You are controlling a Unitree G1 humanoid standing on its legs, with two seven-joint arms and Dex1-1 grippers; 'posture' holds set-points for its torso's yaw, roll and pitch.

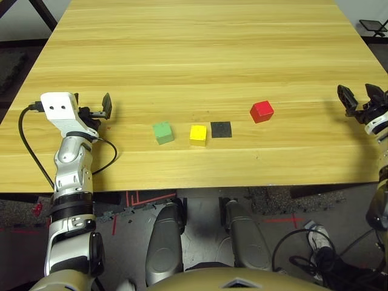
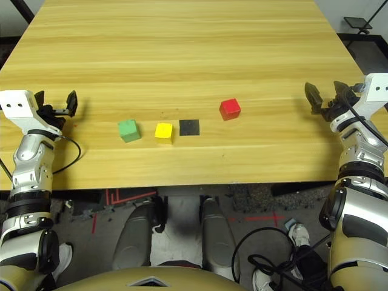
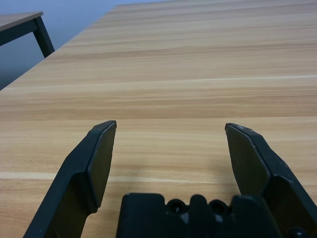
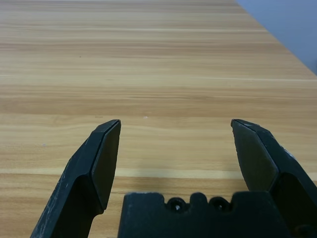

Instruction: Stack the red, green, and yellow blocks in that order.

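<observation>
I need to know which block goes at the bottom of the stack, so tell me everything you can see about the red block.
The red block is a small plain cube, bright red with a dull, even surface and no markings. It sits flat on the wooden table, turned slightly so its edges run at an angle to the table's front edge. It stands alone, farther back and to the right of the black square patch, with bare wood all around. Nothing touches it but the table.
</observation>
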